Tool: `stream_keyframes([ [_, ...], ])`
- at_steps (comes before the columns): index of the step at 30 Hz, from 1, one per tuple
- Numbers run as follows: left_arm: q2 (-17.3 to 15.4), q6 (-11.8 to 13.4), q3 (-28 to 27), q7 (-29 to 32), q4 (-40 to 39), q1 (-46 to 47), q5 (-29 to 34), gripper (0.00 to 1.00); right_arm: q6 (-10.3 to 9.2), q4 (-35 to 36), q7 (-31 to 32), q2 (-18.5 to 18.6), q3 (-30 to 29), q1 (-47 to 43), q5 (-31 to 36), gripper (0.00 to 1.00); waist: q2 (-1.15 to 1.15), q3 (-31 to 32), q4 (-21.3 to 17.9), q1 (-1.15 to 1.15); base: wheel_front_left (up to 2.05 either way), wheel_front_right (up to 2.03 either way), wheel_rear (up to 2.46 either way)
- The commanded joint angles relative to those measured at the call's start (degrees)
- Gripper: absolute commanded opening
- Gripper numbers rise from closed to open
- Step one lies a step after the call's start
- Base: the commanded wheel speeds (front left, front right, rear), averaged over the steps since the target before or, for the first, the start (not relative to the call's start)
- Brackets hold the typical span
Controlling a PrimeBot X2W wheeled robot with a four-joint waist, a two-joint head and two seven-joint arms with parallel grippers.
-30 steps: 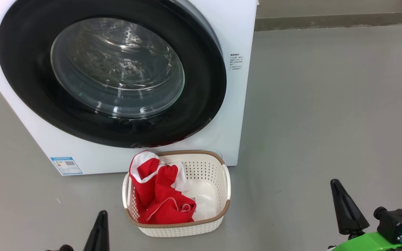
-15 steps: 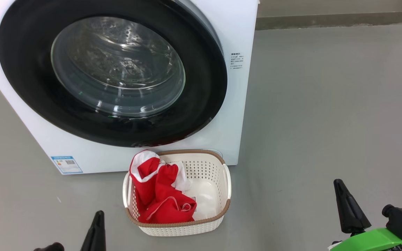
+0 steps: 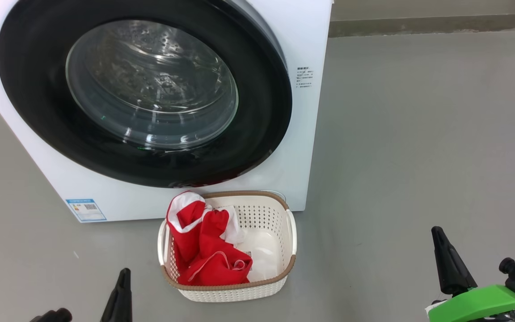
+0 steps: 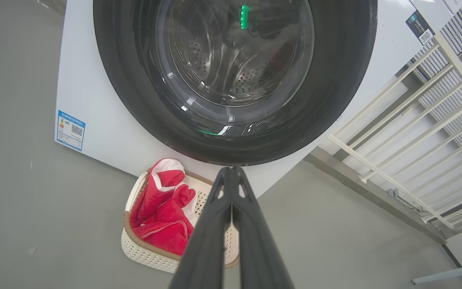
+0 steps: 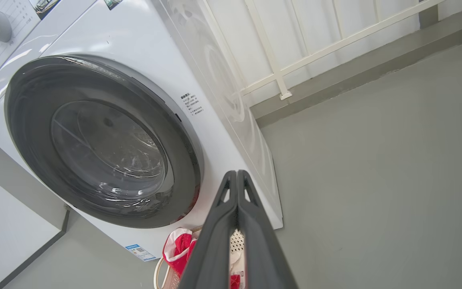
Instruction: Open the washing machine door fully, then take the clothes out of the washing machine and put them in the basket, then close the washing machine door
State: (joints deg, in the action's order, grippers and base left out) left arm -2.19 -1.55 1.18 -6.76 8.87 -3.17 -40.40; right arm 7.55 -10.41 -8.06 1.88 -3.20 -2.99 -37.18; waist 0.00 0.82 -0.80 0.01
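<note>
Grey floor (image 3: 418,134) — white railing (image 4: 375,170) beside the washing machine (image 3: 295,179).

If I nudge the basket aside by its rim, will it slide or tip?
Probably slides: the basket looks like thin perforated plastic on a smooth floor, so likely light. It may twist, since the clothes are heaped to one side. Tipping seems unlikely; it sits low and wide.

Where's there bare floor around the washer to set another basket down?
The widest bare floor lies right of the washing machine and the basket, out to the back kerb. A smaller patch lies left of the basket, below the blue sticker. Crowded: the basket stands close before the machine, its left half holding the clothes.
</note>
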Motion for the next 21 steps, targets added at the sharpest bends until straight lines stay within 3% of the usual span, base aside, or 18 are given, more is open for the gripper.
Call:
stream_keyframes([
  [1, -0.4, -0.6, -1.2, 0.3, -0.9, 2.5, -1.5, 0.0, -0.02, 1.2, 0.4, 0.9, 0.1, 2.9, -2.3, 0.0, 0.0, 0.0, 0.0, -0.01, 0.0, 0.0, 0.0],
  [21, -0.4, -1.9, -2.8, 3.4, 0.5, 4.1, -13.6, 0.0, -0.03, 0.1, 3.4, 1.2, -0.3, 4.3, -15.4, 0.0, 0.0, -0.3, 0.2, -0.01, 0.0, 0.0, 0.0],
])
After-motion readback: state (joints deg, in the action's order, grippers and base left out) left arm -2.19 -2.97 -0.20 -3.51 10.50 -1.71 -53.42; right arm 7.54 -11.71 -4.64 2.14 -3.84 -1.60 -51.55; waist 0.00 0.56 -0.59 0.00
